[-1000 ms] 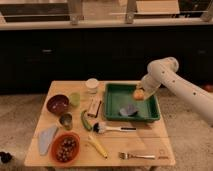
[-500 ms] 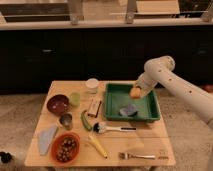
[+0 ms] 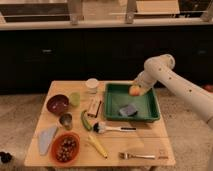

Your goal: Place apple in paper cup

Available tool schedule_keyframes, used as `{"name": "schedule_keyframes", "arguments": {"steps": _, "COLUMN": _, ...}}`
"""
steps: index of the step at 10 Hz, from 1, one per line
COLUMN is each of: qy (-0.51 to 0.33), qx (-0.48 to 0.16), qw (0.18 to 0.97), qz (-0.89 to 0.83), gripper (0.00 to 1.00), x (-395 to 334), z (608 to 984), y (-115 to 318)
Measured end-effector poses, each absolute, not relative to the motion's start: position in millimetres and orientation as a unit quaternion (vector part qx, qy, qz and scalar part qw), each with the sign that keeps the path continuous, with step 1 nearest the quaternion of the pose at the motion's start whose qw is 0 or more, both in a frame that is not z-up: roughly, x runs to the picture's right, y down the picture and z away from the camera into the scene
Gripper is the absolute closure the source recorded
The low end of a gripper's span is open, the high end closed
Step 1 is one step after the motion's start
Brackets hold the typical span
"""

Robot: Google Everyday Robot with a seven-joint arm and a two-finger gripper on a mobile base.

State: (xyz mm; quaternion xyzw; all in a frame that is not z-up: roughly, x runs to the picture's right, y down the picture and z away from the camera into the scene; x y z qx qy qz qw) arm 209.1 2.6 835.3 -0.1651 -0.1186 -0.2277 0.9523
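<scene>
The apple (image 3: pixel 134 90), small and orange-yellow, is held in my gripper (image 3: pixel 136 89) above the back middle of the green tray (image 3: pixel 150 111). The gripper is shut on it, at the end of the white arm reaching in from the right. The paper cup (image 3: pixel 92 85), short and white, stands upright on the wooden table just left of the tray's back left corner, well left of the gripper.
On the table (image 3: pixel 140 145): translucent green cup (image 3: pixel 74 98), dark red bowl (image 3: pixel 57 104), small metal cup (image 3: pixel 66 120), orange bowl of nuts (image 3: pixel 65 148), banana (image 3: pixel 98 145), brush (image 3: pixel 112 128), fork (image 3: pixel 137 156), grey sponge (image 3: pixel 128 109) in the tray.
The gripper has carried the apple slightly leftward above the tray's back middle, nearer the paper cup.
</scene>
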Motion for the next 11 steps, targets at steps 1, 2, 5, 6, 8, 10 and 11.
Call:
{"name": "schedule_keyframes", "arguments": {"steps": 1, "qy": -0.120, "qx": -0.162, "qw": 0.952, "qz": -0.232, "gripper": 0.96, "x": 201.5, "z": 837.7, "y": -1.3}}
{"name": "schedule_keyframes", "arguments": {"steps": 2, "qy": -0.123, "qx": -0.156, "qw": 0.951, "qz": -0.237, "gripper": 0.96, "x": 188.2, "z": 843.1, "y": -8.9}}
{"name": "schedule_keyframes", "arguments": {"steps": 5, "qy": -0.129, "qx": -0.142, "qw": 0.948, "qz": -0.254, "gripper": 0.96, "x": 170.4, "z": 832.3, "y": -26.0}}
{"name": "schedule_keyframes", "arguments": {"steps": 6, "qy": -0.130, "qx": -0.139, "qw": 0.948, "qz": -0.256, "gripper": 0.96, "x": 168.7, "z": 825.4, "y": -32.3}}
{"name": "schedule_keyframes", "arguments": {"steps": 8, "qy": -0.135, "qx": -0.135, "qw": 0.946, "qz": -0.263, "gripper": 0.96, "x": 162.6, "z": 828.0, "y": -34.6}}
{"name": "schedule_keyframes", "arguments": {"steps": 10, "qy": -0.147, "qx": -0.131, "qw": 0.941, "qz": -0.274, "gripper": 0.96, "x": 145.7, "z": 837.1, "y": -34.6}}
{"name": "schedule_keyframes", "arguments": {"steps": 11, "qy": -0.149, "qx": -0.129, "qw": 0.940, "qz": -0.277, "gripper": 0.96, "x": 142.6, "z": 837.1, "y": -37.0}}
